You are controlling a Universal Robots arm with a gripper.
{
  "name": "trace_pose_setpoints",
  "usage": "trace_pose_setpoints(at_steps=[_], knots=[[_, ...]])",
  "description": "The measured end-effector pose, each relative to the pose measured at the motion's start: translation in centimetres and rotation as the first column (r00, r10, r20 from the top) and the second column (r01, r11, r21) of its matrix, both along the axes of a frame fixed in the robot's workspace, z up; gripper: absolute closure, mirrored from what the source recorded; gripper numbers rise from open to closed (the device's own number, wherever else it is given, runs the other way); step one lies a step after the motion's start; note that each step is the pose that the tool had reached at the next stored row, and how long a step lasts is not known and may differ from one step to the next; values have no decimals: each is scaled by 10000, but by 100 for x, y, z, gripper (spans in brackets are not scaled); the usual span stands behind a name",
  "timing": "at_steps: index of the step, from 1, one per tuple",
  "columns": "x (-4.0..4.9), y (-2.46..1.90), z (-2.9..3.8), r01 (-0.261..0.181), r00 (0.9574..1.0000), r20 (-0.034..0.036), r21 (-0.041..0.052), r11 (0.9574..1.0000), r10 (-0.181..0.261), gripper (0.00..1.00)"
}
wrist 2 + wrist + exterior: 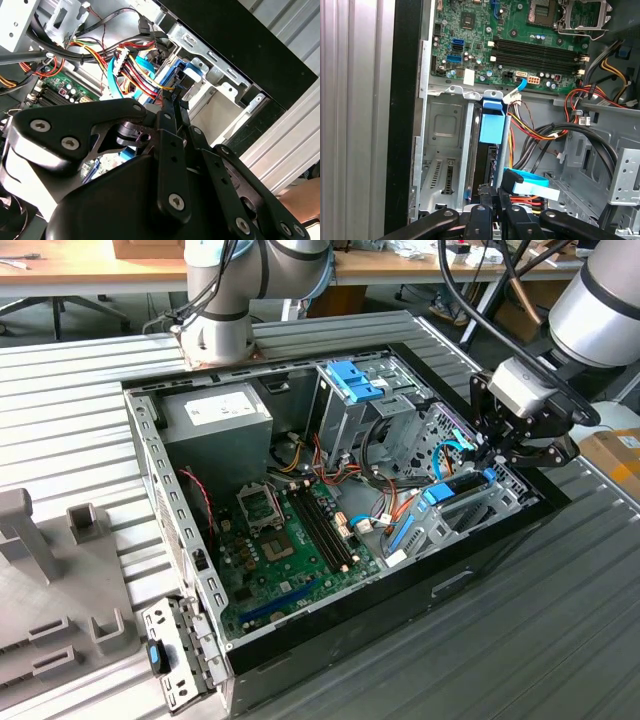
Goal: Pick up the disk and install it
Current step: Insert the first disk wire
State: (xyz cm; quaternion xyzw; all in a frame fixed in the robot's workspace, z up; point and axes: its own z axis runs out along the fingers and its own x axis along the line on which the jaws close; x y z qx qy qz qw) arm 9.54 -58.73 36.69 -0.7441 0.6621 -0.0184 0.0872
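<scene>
Nearest the exterior camera, a ribbed grey metal table [520,660] carries an open black desktop computer case [400,600]. A grey moulded plastic fixture [40,580] and a loose silver perforated bracket [178,655] lie at the exterior view's left. Inside the case's near wall sits the green rectangular motherboard [290,540], and to the exterior view's right of it is a silver sheet-metal drive bay [465,522]. The disk [487,160], a flat black rectangular hard drive framed by bright blue plastic rails, stands on edge in a slot of that bay. In the first wrist view its blue end tab points toward the motherboard. The black multi-link gripper [488,460] of the grey robot arm [600,300] reaches in from the right. Its fingers [481,212] are drawn close together and, as far as both wrist views show, pinch the disk's outer end. A bundle of red, yellow and orange wires [540,131] and a light-blue flat cable [532,187] hang just beside the bay. Judged from this, seating the drive well calls for keeping it square to the slot so both rails ride their guides. It also calls for pressing evenly and straight, and keeping the loose wires from being trapped beneath it. Farther back stand a tall silver cage [345,430] topped by a blue plastic clip [352,380] and a grey boxy power supply [215,425]. The arm's pale cylindrical base [215,335] is bolted beyond the case's far wall.
</scene>
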Motion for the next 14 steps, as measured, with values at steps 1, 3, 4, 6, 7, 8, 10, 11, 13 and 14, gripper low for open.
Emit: trace_pose_setpoints(at_steps=[1,3,4,6,7,8,10,11,13,14], knots=[[0,0,0,0,10000,0,-1,10000,0,83],[0,0,-1,0,10000,0,-1,10000,0,83],[0,0,-1,0,10000,0,-1,10000,0,83],[0,0,-3,0,10000,0,0,10000,0,83],[0,0,-2,0,10000,0,-1,10000,0,83],[0,0,-3,3,10000,0,0,10000,-3,83],[0,0,-9,143,9999,0,2,9999,-143,83],[0,0,-9,306,9995,0,1,9995,-306,83],[0,0,-8,328,9995,0,-1,9995,-328,83],[-2,0,-10,329,9995,-6,180,9993,-329,83]])
